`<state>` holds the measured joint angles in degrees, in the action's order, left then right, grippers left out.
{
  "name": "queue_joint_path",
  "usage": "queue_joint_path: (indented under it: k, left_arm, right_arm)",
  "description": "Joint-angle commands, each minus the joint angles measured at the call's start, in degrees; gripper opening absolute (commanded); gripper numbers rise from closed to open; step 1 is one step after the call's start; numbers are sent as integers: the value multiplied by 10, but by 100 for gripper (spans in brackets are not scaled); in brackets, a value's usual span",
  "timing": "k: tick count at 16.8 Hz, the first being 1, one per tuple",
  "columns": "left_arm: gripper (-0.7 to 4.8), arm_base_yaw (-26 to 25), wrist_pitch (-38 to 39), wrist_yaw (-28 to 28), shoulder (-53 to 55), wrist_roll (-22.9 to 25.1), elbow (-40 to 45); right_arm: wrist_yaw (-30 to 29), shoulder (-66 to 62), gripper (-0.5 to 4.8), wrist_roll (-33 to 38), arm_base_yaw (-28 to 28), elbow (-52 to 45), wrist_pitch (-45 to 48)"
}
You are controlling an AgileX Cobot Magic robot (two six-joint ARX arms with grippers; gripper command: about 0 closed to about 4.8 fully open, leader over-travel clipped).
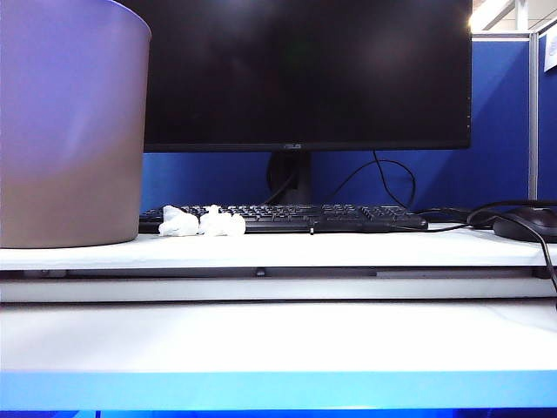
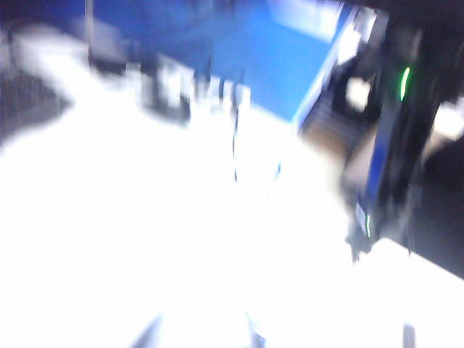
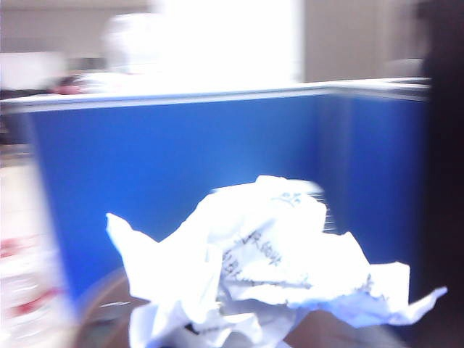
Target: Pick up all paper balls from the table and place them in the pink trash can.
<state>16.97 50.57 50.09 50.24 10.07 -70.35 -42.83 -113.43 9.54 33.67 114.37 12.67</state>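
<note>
The pink trash can (image 1: 70,131) stands at the far left of the white table (image 1: 278,335). Two small white paper balls (image 1: 178,222) (image 1: 223,224) lie side by side in front of the keyboard, just right of the can. Neither arm shows in the exterior view. In the right wrist view a large crumpled paper ball (image 3: 268,268) with printed text fills the space at the jaws and hides my right gripper's fingers, which are shut on it. A dusty pink curved rim (image 3: 98,304) shows beneath it. The left wrist view is blurred and washed out, so my left gripper cannot be made out.
A black keyboard (image 1: 331,218) and a large dark monitor (image 1: 305,70) stand behind the balls. A black mouse (image 1: 531,224) with cables lies at the far right. A blue partition (image 1: 435,174) closes off the back. Dark equipment (image 2: 399,145) stands beside the table.
</note>
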Motion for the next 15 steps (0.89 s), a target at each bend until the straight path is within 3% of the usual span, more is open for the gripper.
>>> queue_joint_path:
  k: [1, 3, 4, 6, 7, 9, 11, 12, 14, 15]
  left_arm:
    - [33, -1, 72, -13, -39, 34, -2]
    - [4, -1, 72, -32, -80, 22, -2]
    - [-6, -1, 71, -46, -94, 19, -2]
    - [-6, -1, 70, -89, -112, 19, -2]
    - [-6, -1, 69, -110, -115, 19, -2]
    - [-6, -1, 64, -154, -115, 19, -2]
    - [-6, -1, 54, -191, -114, 19, -2]
    - [-6, -1, 50, -219, -114, 19, -2]
    - [-6, -1, 31, -311, -114, 17, -1]
    - [-6, -1, 25, -315, -114, 15, 0]
  right_arm:
    - [-18, -19, -1, 8, 37, 9, 46]
    - [2, -37, 2, 8, 57, 10, 61]
    - [9, -41, 65, 10, 57, 9, 60]
    - [10, -47, 276, 12, 63, 9, 60]
    - [13, -47, 315, 12, 63, 9, 60]
    - [29, -34, 332, 12, 50, 9, 55]
    - [76, -15, 415, 3, 23, 9, -14]
    - [107, -6, 441, -16, 5, 9, -75]
    - [160, -9, 441, -63, -43, 7, -248]
    - [169, -21, 441, -86, -49, 7, -301]
